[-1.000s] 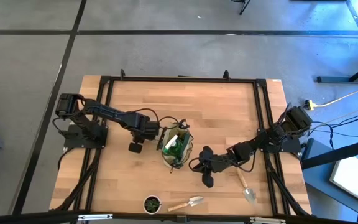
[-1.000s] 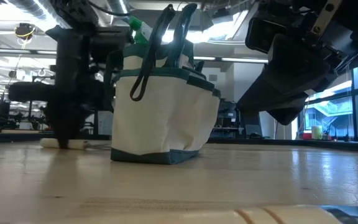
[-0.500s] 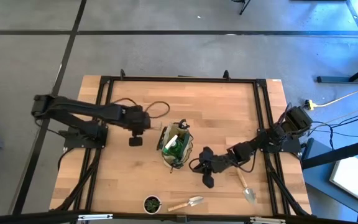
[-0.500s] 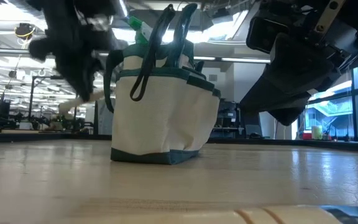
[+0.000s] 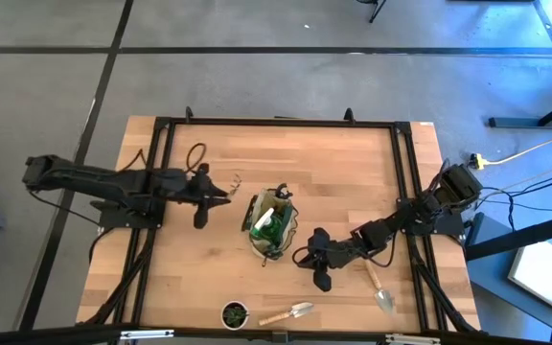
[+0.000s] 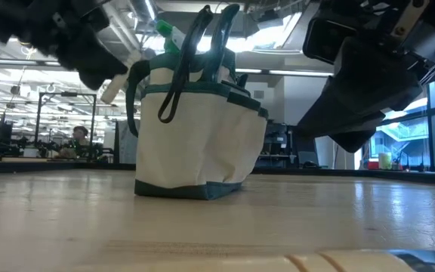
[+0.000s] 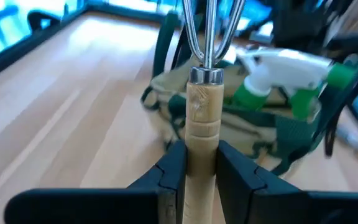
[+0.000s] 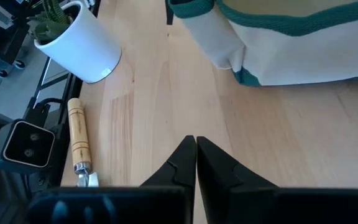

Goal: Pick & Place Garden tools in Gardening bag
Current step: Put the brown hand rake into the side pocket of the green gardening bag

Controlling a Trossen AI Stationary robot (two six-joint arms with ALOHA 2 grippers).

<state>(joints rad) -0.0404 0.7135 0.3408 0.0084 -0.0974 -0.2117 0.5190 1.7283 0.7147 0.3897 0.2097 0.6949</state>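
Looking down, the left gripper (image 5: 207,191) clamps the fork (image 5: 222,184) by its handle, tines toward the bag (image 5: 274,228); right gripper (image 5: 305,257) pinched empty beside it

Left wrist: fork (image 7: 202,99) lengthwise toward bag (image 7: 253,134) and spray bottle (image 7: 288,74)

No writing readable

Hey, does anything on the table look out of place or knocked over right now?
Nothing stands out. The tan fabric gardening bag stands upright, the wooden-handled fork is held in the left gripper beside it, and two wooden-handled trowels lie flat.
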